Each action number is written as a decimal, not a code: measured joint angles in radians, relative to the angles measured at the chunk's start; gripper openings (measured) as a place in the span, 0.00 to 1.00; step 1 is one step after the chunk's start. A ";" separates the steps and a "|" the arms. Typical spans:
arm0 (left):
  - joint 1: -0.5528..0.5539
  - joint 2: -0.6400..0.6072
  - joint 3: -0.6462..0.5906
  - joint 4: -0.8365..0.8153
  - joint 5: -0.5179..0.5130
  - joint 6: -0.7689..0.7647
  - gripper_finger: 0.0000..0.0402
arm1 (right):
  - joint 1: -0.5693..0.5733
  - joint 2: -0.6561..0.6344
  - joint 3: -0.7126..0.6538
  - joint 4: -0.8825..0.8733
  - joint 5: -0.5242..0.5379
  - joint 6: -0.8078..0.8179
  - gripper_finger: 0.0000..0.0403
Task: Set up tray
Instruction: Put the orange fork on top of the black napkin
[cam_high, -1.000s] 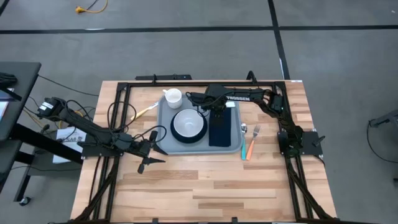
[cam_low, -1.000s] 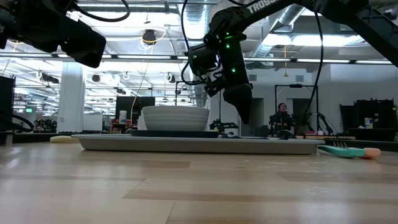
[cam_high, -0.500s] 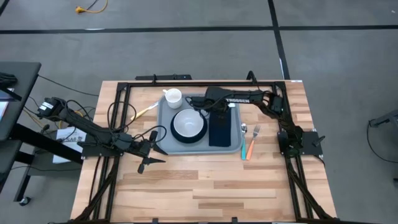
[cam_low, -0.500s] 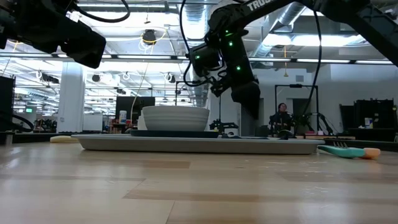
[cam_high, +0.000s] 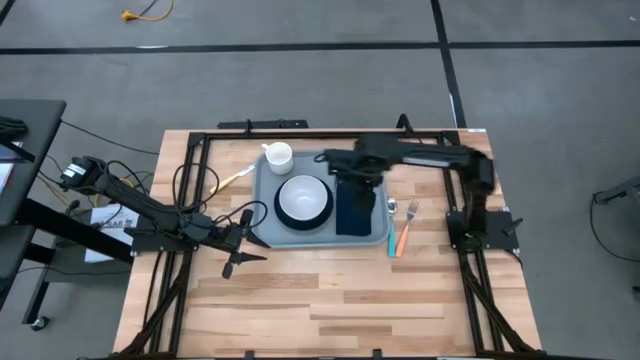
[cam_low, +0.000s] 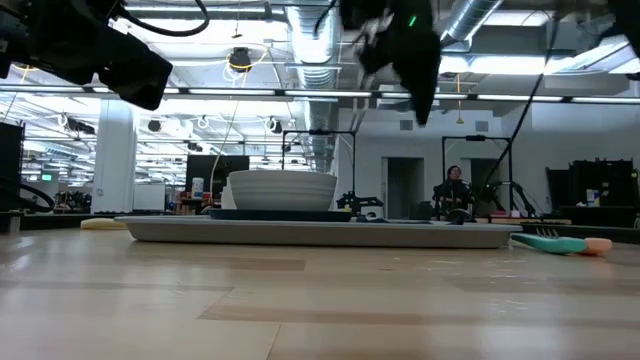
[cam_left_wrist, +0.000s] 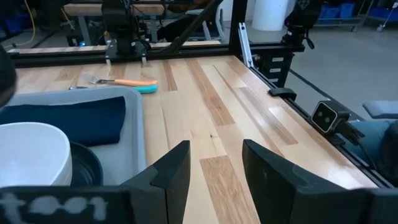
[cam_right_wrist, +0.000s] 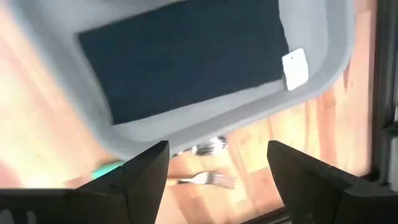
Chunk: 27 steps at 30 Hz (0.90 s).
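The light grey-blue tray (cam_high: 262, 228) lies on the table. It carries a white bowl (cam_high: 303, 200) on a dark plate and a folded navy cloth (cam_high: 355, 210) with a white tag (cam_right_wrist: 295, 68). A white cup (cam_high: 277, 156) stands at the tray's far left corner. My right gripper (cam_high: 345, 165) hangs open high above the far part of the tray (cam_right_wrist: 249, 118), clear of the cloth (cam_right_wrist: 186, 56); in the low view it (cam_low: 415, 60) is well above the bowl (cam_low: 282, 188). My left gripper (cam_high: 240, 256) is open near the tray's near left corner, touching nothing (cam_left_wrist: 214, 180).
A fork and utensils with orange and teal handles (cam_high: 404, 228) lie on the wood right of the tray (cam_left_wrist: 124, 81). A yellowish utensil (cam_high: 232, 180) lies left of the tray. A black frame (cam_high: 300, 133) borders the table's far side and both side edges. Bare wood spreads toward the near edge.
My right gripper has risen steeply from just above the cloth on the tray to high over it, and its arm has drawn back toward the table's right edge. The cloth, bowl and tray have stayed where they were.
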 joint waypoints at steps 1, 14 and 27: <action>0.000 0.000 0.000 -0.002 0.000 0.000 0.34 | 0.013 -0.042 -0.023 0.015 0.000 0.028 0.66; 0.000 0.000 0.000 -0.045 0.012 -0.001 0.34 | 0.311 -0.630 -0.651 0.261 0.329 0.871 0.66; 0.000 0.000 0.000 -0.042 0.049 0.008 0.34 | 0.741 -0.646 -1.102 0.884 0.882 1.403 0.66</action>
